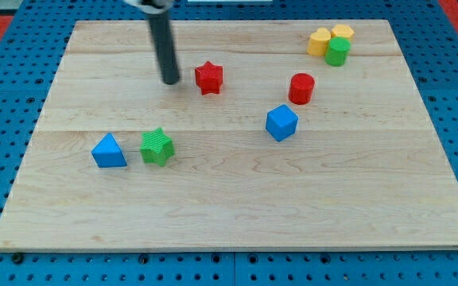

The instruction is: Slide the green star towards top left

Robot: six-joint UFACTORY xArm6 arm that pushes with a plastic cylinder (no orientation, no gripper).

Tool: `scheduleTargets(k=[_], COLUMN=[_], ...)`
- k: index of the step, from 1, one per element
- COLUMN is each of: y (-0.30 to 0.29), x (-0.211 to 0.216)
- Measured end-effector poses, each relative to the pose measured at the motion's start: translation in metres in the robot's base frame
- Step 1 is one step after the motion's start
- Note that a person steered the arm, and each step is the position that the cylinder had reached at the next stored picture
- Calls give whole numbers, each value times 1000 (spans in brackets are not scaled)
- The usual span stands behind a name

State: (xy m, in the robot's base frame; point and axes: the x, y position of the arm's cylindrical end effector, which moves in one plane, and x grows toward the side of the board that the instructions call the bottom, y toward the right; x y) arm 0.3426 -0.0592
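- The ribbed green star [157, 147] is seen on the pale wooden board [237, 214], left of centre, just beside a smooth blue triangular block [108, 151].
- The dark rod is set farther back, my tip [170, 81] near a red star [208, 77] and well apart from the green star; no gripper is fitted.
- At far right, two yellow blocks [330, 37], possibly touching, are clustered with a green cylinder [337, 52].
- A red cylinder [301, 88] and a blue cube [281, 122] are seen mid-board.

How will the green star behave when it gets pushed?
The green star sits low and flat on the smooth wooden board, so it should slide, not tip. Its points may make it twist. The blue triangle close beside it could get bumped.
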Motion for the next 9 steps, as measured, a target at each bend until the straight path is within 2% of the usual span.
scheduleTargets(k=[1, 2, 4, 5, 6, 7, 8, 9], y=[32, 22, 17, 17, 27, 34, 22, -29], x=[10, 28, 28, 50, 113, 153, 184, 184])
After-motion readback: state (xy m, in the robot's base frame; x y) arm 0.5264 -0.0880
